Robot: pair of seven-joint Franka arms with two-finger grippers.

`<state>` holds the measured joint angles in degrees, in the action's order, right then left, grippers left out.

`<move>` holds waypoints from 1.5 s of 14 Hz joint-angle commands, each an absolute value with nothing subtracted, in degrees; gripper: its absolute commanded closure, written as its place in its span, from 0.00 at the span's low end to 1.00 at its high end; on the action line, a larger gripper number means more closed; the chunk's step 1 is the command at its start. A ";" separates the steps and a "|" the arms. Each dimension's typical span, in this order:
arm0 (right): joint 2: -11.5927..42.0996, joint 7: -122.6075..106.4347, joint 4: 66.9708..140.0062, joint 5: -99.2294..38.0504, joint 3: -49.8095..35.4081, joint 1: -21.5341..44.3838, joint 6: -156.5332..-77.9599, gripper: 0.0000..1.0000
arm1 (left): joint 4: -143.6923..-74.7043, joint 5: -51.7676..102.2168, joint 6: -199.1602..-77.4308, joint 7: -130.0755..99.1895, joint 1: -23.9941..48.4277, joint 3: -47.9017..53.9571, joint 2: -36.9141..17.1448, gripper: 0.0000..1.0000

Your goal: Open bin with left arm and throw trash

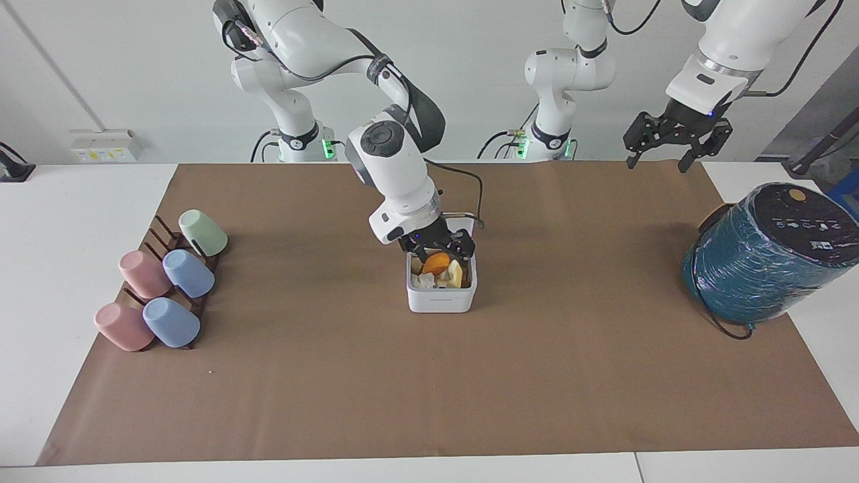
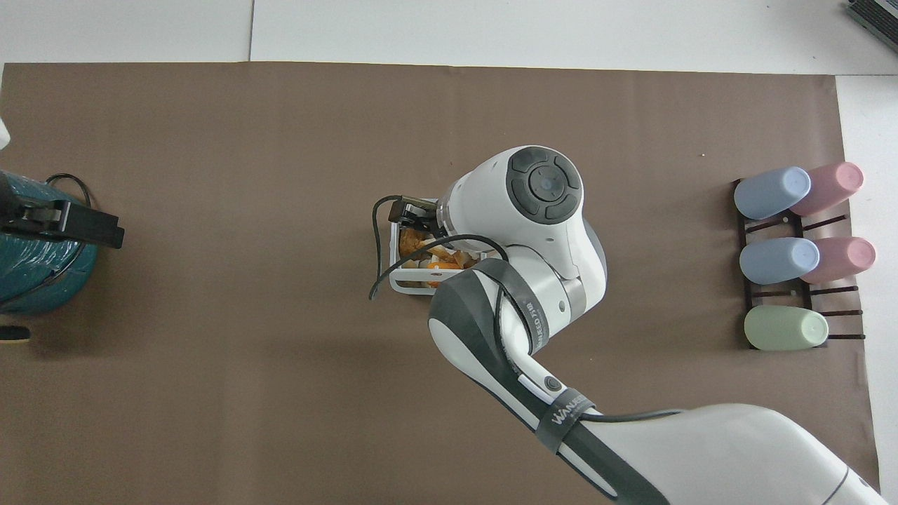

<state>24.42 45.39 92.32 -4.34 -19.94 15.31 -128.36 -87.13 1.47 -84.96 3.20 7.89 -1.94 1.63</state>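
Observation:
The bin (image 1: 441,302) is a small white box in the middle of the brown mat, its lid (image 1: 468,221) tipped up on the side nearer the robots. The trash (image 1: 437,261) lies inside it: orange and yellow peel bits and a white wad. My right gripper (image 1: 439,248) hovers just above the bin's opening, open, with nothing pinched between its fingers. In the overhead view the right arm covers much of the bin (image 2: 407,286); some trash (image 2: 414,242) shows. My left gripper (image 1: 661,157) hangs high and open over the left arm's end of the mat, beside the teal cylinder (image 2: 35,280).
A big teal wrapped cylinder (image 1: 758,268) stands at the left arm's end of the table, a cable beside it. A dark rack of several pastel cups (image 1: 168,282) lies at the right arm's end. Brown paper covers the table.

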 commanded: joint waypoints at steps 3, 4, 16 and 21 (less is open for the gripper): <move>22.07 43.77 92.12 1.90 -19.86 15.65 -125.43 0.00 | -89.47 0.62 -84.99 3.96 6.50 -1.49 3.60 0.00; 20.93 43.68 91.76 4.89 -19.86 15.12 -124.46 0.00 | -89.47 0.62 -85.16 3.87 6.50 -1.58 3.60 0.00; 7.57 21.89 91.32 11.52 -19.34 -5.27 -113.57 0.00 | -89.47 0.62 -84.64 3.25 5.98 -1.41 3.60 0.00; 2.29 17.51 91.32 6.02 -6.78 0.00 -103.99 0.00 | -89.47 0.61 -84.64 3.25 5.89 -1.41 3.60 0.00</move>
<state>4.38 21.45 90.44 10.26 -10.34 -0.68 -106.12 -87.42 1.47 -84.84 3.20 6.43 -1.85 1.71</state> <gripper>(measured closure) 0.000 0.000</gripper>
